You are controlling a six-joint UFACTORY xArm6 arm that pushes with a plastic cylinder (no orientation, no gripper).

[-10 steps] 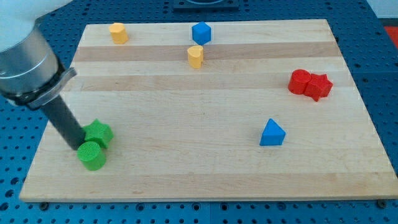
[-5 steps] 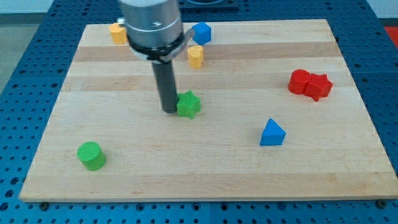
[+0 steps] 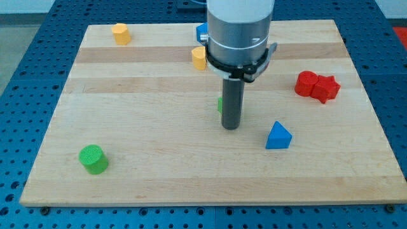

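A wooden board [image 3: 159, 172] lay on a blue perforated table [image 3: 19, 95]. A robot arm came down from the far side of the scene and ended in a straight dark rod with no jaws or clasp, so it gripped nothing. My tip [image 3: 230, 127] rested on the board a little right of the centre.

Just behind the rod, only a thin sliver of a green block [image 3: 220, 105] showed at the rod's left edge. Its shape was hidden, and whether the tip touched it could not be told. To the right of the tip and slightly nearer sat a blue triangular block [image 3: 278, 136], close by but apart from the rod.

Far off at the near left corner stood a green cylinder [image 3: 93, 159]. At the far left corner sat a yellow block [image 3: 121, 33]. A second yellow block, heart-shaped, stood on the far side, just left of the arm's body, and a blue block [image 3: 201, 30] showed beyond it, partly covered by the arm. At the right edge, two red blocks [image 3: 317, 85] sat touching each other.
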